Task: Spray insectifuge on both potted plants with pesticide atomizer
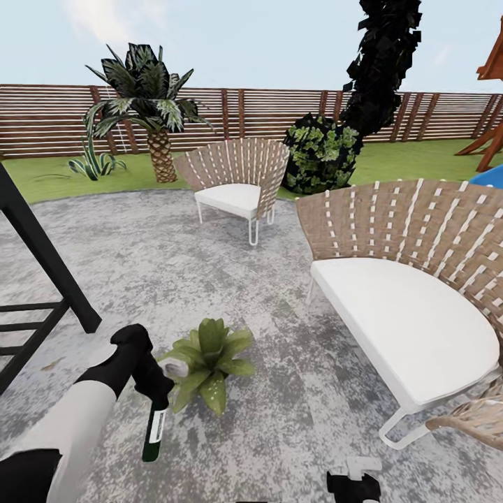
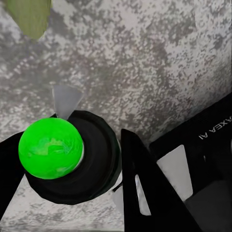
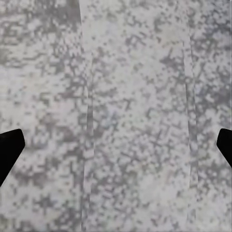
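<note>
The left pincer [image 1: 155, 388] is clamped on the pesticide atomizer [image 1: 155, 427], which hangs long-way down over the stone patio [image 1: 209, 272]. One potted plant [image 1: 208, 362] sits just beside it, a little to the right and farther out. The right pincer [image 3: 116, 145], low and farther right, is spread apart and holds nothing. I count one atomizer, one potted plant, two woven chairs [image 1: 237, 180]

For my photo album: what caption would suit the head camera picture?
Left gripper holds a spray bottle beside a leafy potted plant on the stone patio.
</note>
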